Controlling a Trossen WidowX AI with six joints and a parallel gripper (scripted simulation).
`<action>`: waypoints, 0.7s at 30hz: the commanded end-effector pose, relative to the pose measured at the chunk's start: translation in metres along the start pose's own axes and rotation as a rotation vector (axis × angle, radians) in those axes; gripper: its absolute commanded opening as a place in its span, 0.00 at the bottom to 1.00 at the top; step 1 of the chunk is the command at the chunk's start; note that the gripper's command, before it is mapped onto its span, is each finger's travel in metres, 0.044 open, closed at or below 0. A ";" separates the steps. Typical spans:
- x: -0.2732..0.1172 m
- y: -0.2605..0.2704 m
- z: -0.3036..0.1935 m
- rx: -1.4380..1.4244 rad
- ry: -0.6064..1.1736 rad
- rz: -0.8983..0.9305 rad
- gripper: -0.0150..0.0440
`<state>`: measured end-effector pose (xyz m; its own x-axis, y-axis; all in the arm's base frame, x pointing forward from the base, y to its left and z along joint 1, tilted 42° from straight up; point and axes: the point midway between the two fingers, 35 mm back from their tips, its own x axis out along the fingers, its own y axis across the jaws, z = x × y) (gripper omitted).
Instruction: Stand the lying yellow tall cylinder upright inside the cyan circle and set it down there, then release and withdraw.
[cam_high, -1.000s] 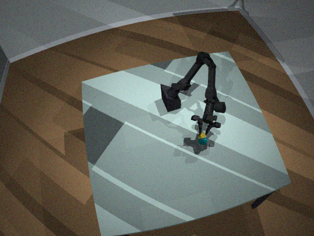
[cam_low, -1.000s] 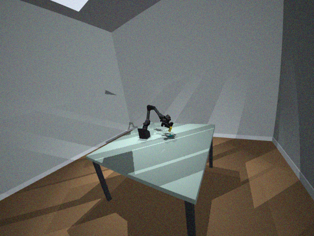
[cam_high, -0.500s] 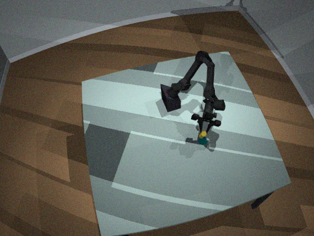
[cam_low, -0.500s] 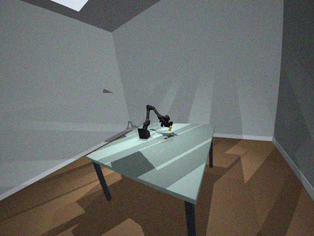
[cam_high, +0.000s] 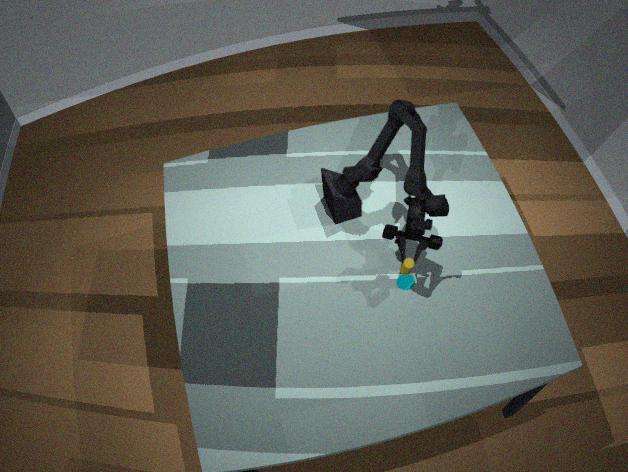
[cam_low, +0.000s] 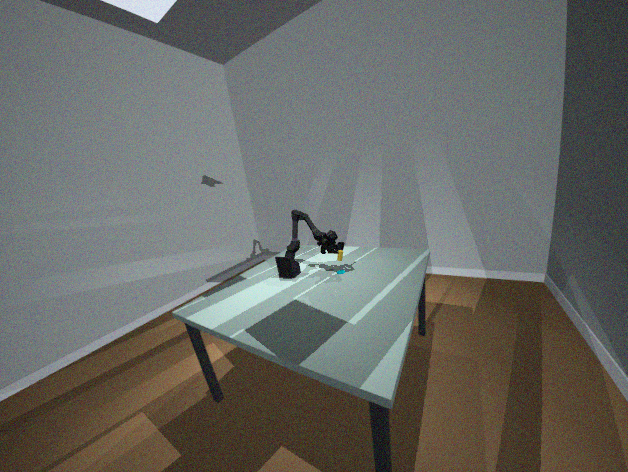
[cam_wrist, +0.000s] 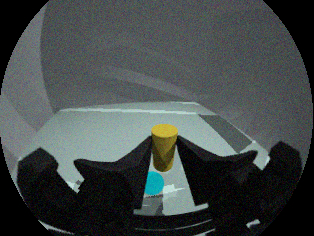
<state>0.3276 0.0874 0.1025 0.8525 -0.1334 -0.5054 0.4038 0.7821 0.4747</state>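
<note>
Upright Yellow Cylinder Hangs Above Its Cyan Mark

The pale table (cam_high: 355, 345) (cam_low: 304, 289) stretches below the fingers; the black six-joint arm (cam_high: 417, 147) (cam_low: 294, 225) reaches out over it, ending in the parallel-jaw gripper (cam_high: 410, 259) (cam_low: 341, 247) (cam_wrist: 164, 140), whose fingers are closed on the tall yellow cylinder (cam_high: 407, 265) (cam_low: 340, 255) (cam_wrist: 164, 147); its long axis stands near vertical in the exterior view, its lower part hanging below the fingertips, apart from the table.

The cyan circle (cam_high: 405, 282) (cam_low: 341, 272) (cam_wrist: 154, 183) lies below the fingers on the table top; whether it is squarely beneath them I cannot tell; the coming move probably turns on centring the cylinder's foot over it, then lowering straight; a tilted release could topple it.
</note>
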 end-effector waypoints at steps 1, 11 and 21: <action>-0.003 -0.001 0.000 0.020 -0.026 0.006 0.43; -0.011 -0.002 0.003 0.071 -0.084 0.029 0.43; -0.020 -0.004 0.006 0.126 -0.141 0.052 0.43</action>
<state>0.3144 0.0839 0.1138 0.9026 -0.1768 -0.3926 0.3905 0.7201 0.5736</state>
